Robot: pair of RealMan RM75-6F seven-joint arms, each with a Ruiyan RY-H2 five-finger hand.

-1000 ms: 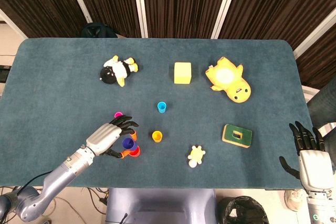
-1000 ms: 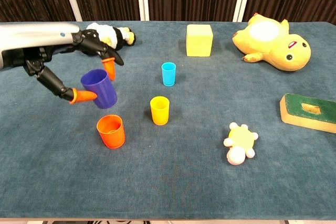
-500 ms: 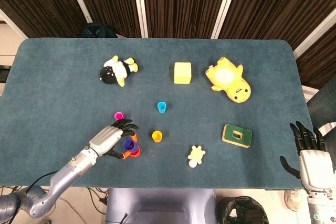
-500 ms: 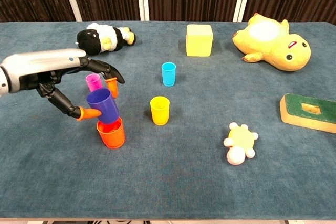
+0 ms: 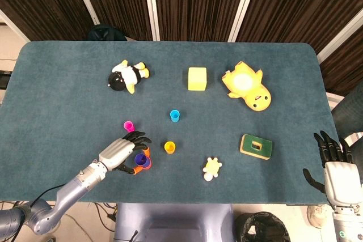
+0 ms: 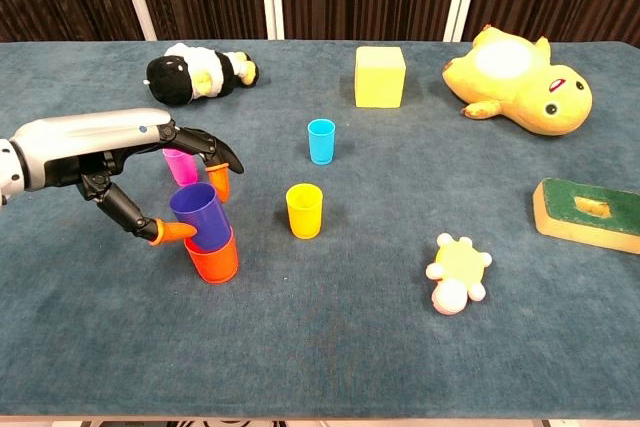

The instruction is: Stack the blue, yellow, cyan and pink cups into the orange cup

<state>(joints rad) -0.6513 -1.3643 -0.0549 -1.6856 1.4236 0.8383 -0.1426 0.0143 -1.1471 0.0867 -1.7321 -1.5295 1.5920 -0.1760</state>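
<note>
Blue cup (image 6: 201, 215) sits partway down in the orange cup (image 6: 212, 260), left hand (image 6: 150, 172) pinching it between thumb and a finger. If I let go crooked it could tip both. Right hand (image 5: 336, 168) idles open, well apart.

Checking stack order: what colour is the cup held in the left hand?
Blue, clearest in the chest view.

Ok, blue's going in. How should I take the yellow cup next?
Pinch the yellow cup around its side wall near the rim, coming from its left with the left hand. It stands upright, mouth up, with open cloth all round, so the wall is free.
</note>
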